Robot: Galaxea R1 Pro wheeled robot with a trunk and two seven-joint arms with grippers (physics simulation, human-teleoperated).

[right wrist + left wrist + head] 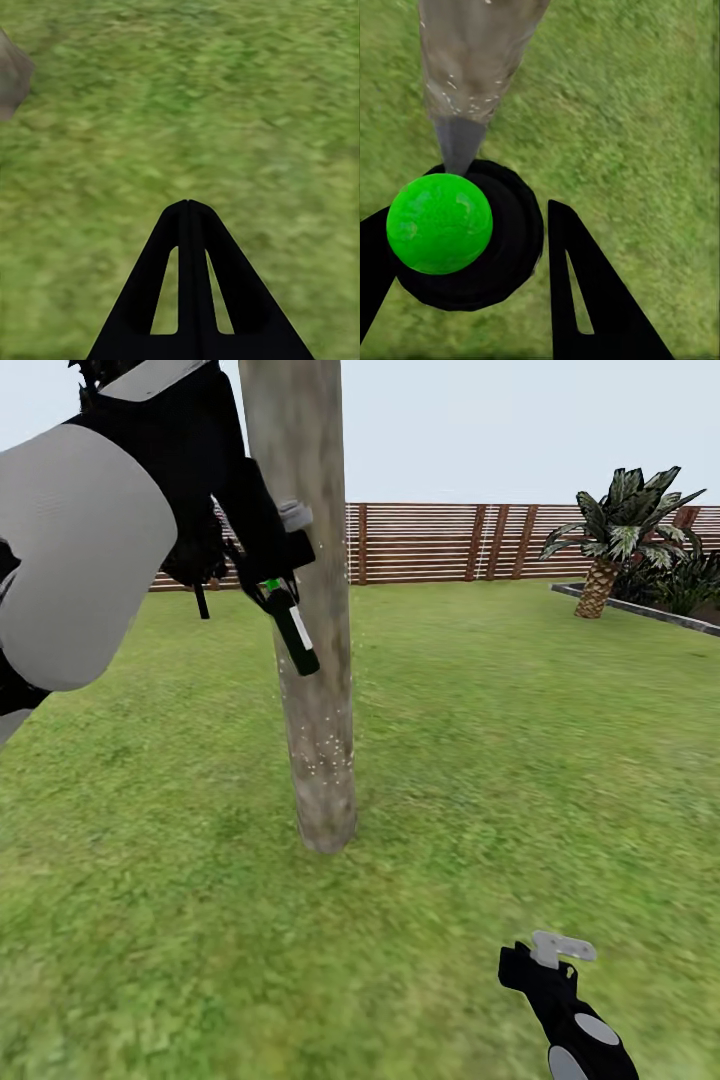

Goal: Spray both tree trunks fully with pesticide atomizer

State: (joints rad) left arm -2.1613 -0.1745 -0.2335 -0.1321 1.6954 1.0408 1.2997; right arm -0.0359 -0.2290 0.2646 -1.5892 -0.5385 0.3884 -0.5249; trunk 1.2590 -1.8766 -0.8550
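**Currently spraying: trunk just ahead of the raised left arm**

Held: pesticide atomizer, clamped in left gripper, long axis tilted downward, just beside tree trunk. Right gripper pressed closed, empty, well apart. White specks low on bark in head view; green cap, fingers astride bottle, in wrist view.

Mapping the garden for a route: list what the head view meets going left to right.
Left arm → atomizer in the left pincer → trunk → right pincer → palm.
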